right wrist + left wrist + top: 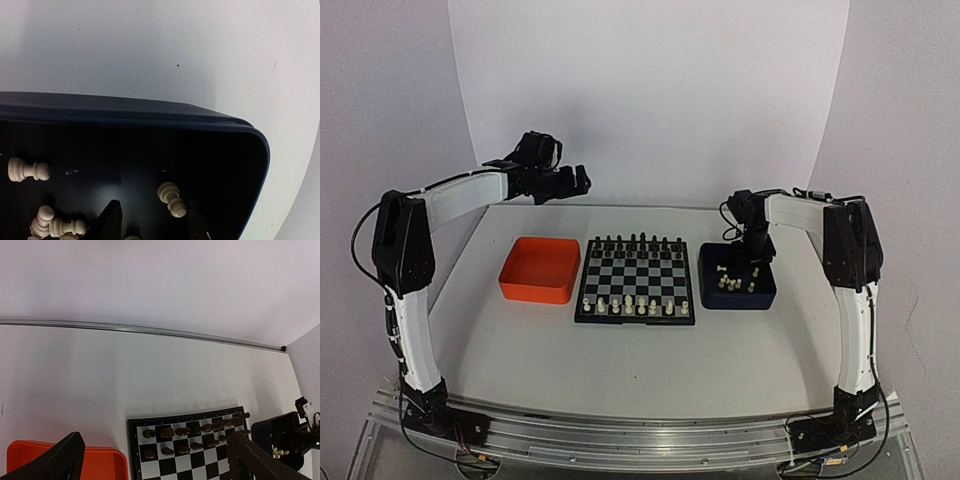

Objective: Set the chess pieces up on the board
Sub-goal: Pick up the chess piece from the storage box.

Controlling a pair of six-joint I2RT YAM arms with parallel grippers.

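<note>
In front of the board (636, 279) I pass freely. Orange tray (533, 292) blocks its left, blue tray (745, 301) its right.

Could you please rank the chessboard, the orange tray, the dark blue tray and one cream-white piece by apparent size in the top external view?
1. The board, clearly largest.
2. The orange tray and the dark blue tray: too alike to rank.
3. A cream-white piece in the blue tray, by far smallest.
</note>
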